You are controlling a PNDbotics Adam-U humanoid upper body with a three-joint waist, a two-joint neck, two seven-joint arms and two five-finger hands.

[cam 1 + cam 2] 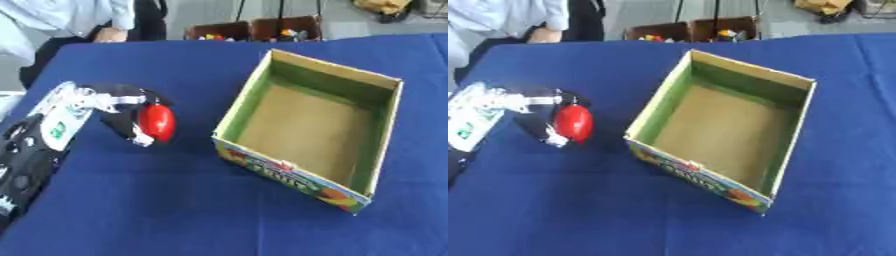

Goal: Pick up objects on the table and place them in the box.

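The left hand (131,112) comes in from the left edge of the left eye view with its fingers curled round a red object (157,122), smooth and oval. It hangs over the blue surface (175,210) to the left of the box (302,176), apart from its near wall. The box stands open and looks bare inside; its printed front faces the camera. To do the carry well, the hand should probably rise enough to clear the left wall before crossing, then let go only once the object is over the brown floor, since a round thing could roll off a rim.

The right eye view shows the same grasp from slightly aside: dark fingers wrap behind the object, with a pale fingertip below it. The right hand shows in neither view.
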